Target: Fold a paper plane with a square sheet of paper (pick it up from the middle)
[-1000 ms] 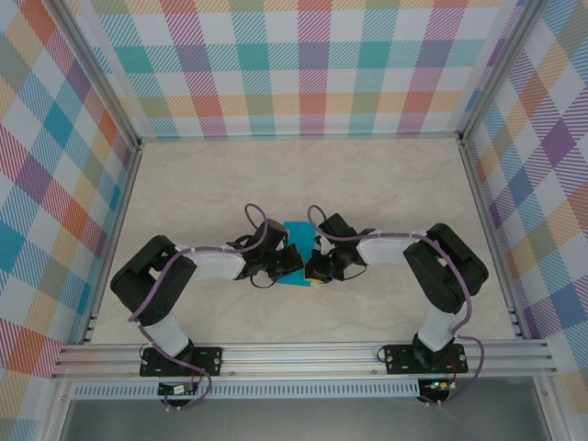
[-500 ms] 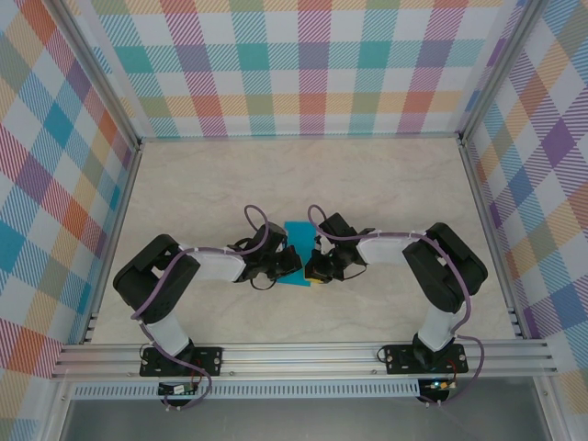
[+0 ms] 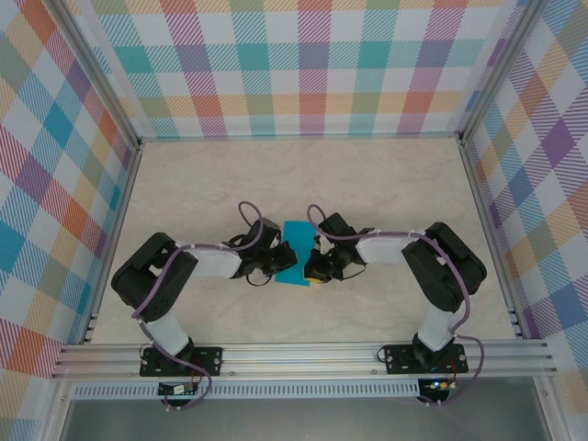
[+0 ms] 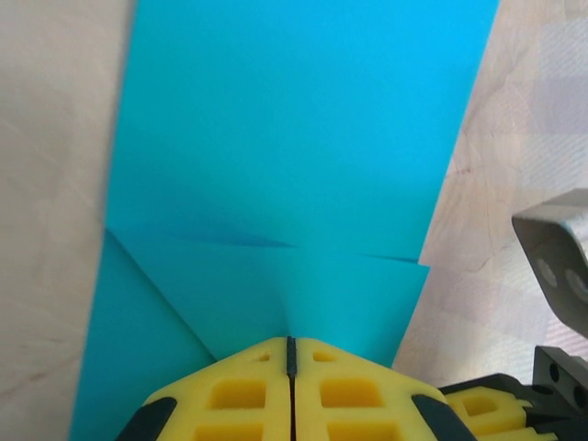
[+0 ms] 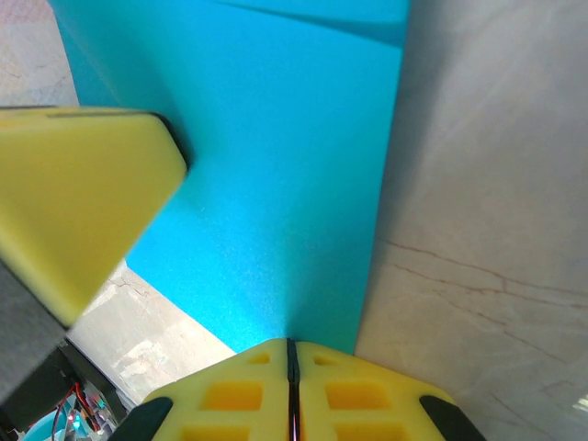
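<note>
Down at the bottom edge of the overhead view, we've got both arm bases bolted to the aluminium rail (image 3: 303, 354). From there the arms reach inward and meet around the middle of the marble-look table (image 3: 184, 184). The left gripper (image 3: 287, 265) and right gripper (image 3: 309, 266) sit pretty much nose to nose, with the teal sheet of paper (image 3: 296, 235) caught between them.

From the left wrist camera we see its yellow fingers (image 4: 257, 360) pressed flat together at bottom centre, resting on top of the sheet. The paper fans away up the frame, with a diagonal fold at lower left and a shallow crease running across.

Right wrist camera: fingers (image 5: 331, 367) clamped tight on the paper's edge. The sheet stretches off toward the upper left, and the other gripper's yellow finger pokes in at the left side.

Past all that, at the top of the overhead view, we see the plaid back wall (image 3: 303, 64).
</note>
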`<state>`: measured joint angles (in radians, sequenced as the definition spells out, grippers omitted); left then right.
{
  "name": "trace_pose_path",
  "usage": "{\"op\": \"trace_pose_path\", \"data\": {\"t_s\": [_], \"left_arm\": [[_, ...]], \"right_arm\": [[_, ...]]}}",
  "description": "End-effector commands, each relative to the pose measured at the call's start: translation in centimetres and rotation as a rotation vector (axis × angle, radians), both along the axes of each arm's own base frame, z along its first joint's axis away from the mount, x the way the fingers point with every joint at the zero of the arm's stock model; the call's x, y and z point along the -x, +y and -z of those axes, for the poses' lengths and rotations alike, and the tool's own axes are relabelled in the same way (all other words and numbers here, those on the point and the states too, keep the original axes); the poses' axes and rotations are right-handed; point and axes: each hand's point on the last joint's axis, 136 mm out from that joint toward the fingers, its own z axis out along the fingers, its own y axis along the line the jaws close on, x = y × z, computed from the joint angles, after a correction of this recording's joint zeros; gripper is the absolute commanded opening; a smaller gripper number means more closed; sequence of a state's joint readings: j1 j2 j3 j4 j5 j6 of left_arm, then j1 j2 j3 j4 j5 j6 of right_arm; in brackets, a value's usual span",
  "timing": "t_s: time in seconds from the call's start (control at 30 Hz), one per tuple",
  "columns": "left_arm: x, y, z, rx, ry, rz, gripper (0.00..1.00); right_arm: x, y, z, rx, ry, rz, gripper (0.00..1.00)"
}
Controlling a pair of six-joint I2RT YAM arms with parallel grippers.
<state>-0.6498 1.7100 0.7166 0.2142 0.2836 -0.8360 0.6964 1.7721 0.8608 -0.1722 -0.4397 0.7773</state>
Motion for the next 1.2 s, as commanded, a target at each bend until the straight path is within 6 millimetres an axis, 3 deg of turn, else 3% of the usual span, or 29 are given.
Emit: {"op": "trace_pose_path", "data": {"t_s": [0.0,0.57,0.77,0.93,1.17], "left_arm": [[-0.5,2.2,1.4,-0.067,-0.006,-0.033,0.07],[-2.3,6.4,0.5,-0.078,-0.016,-0.097,0.07],[-3.1,8.0,-1.4,-0.056,-0.036,-0.124,0.07],[-2.9,7.2,-4.1,0.006,-0.064,-0.102,0.09],[-1.6,5.0,-6.2,0.037,-0.087,-0.044,0.12]], "right_arm": [[1.9,-2.9,4.2,0.172,0.072,0.005,0.09],[1.8,-2.7,4.0,0.166,0.066,-0.001,0.09],[1.6,-2.4,3.6,0.156,0.060,0.001,0.09],[0.9,-1.5,2.4,0.117,0.045,0.006,0.10],[-1.1,0.4,-1.9,0.025,-0.032,0.018,0.20]]}}
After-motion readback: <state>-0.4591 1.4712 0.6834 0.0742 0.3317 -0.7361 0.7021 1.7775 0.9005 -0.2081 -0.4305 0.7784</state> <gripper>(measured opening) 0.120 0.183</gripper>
